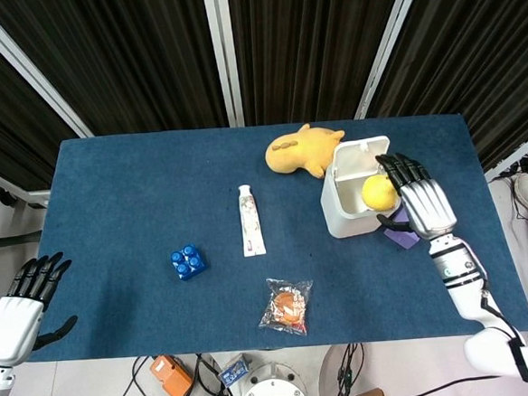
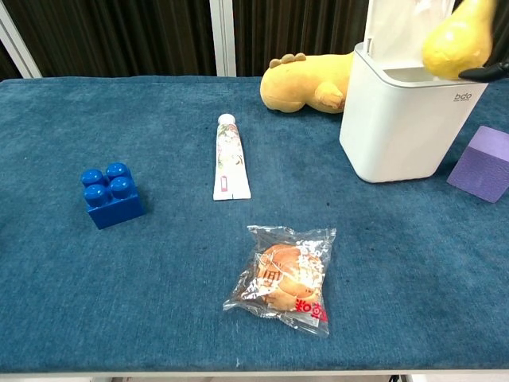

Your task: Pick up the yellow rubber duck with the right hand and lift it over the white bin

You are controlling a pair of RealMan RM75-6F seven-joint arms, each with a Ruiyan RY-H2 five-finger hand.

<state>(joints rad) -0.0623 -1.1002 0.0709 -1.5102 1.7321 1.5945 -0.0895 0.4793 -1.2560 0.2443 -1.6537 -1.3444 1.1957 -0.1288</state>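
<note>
The right hand (image 1: 416,204) is letting go of the yellow rubber duck (image 1: 378,192). At the right of the frame, the duck hangs over the open white plastic bin (image 1: 356,211). The job looks done.

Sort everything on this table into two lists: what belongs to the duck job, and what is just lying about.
Job: yellow duck, right hand letting go of it, white bin.

Lying about: blue block, tube, wrapped snack, plush toy, purple block. The left hand holds nothing.

A yellow duck (image 1: 377,192) above the white bin (image 1: 354,212) (purple block (image 2: 483,163), blue brick (image 1: 188,261) elsewhere).
</note>
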